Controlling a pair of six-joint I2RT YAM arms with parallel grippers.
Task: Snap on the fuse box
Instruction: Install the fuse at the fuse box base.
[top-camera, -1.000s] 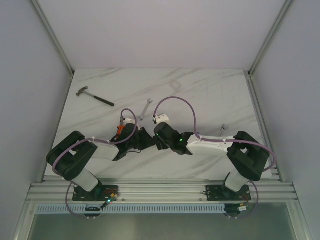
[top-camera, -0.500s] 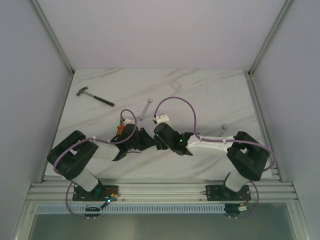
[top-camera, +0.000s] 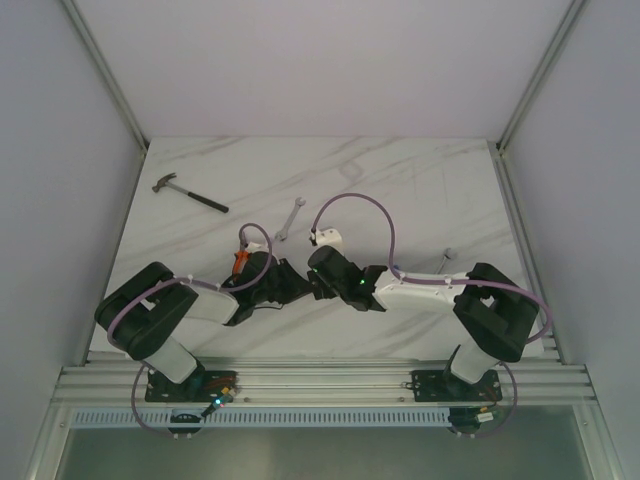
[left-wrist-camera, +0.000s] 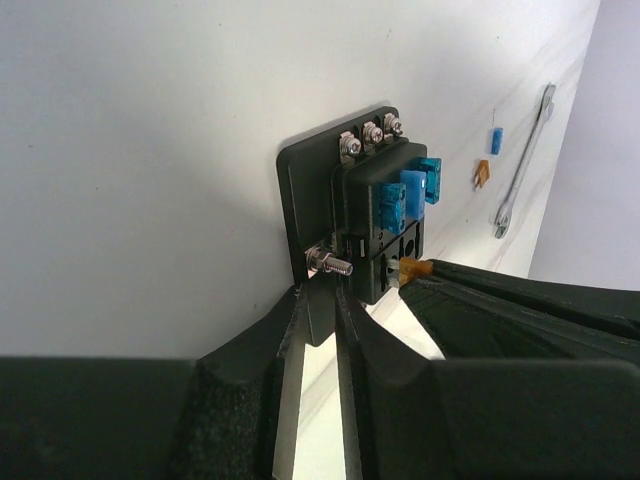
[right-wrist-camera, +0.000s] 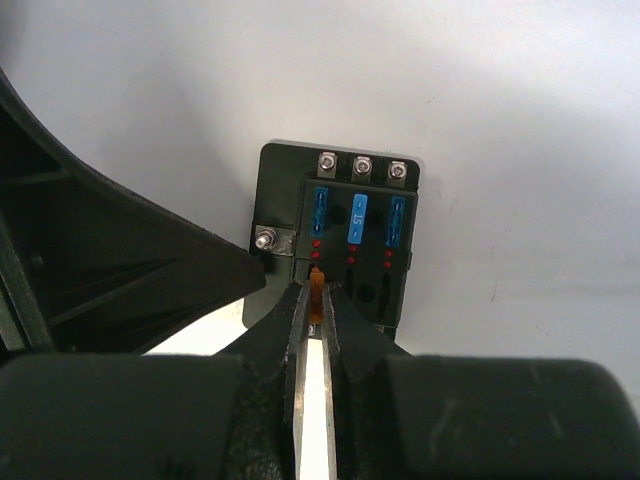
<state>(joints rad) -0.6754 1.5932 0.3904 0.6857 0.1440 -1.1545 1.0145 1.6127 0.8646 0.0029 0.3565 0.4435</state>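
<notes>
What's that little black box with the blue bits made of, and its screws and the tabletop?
The fuse box looks like matte black moulded plastic: dull, no glint. Its blue fuses are probably translucent coloured plastic. The screws are bright metal, with shiny silver heads. The table is white with grey veins: marble or a marble-look laminate, cannot tell which.

We've got 1 overhead cam looking down on the whole table (top-camera: 420, 180), plus 2 wrist cams right up close, both facing the same fuse box (left-wrist-camera: 370, 220).
</notes>
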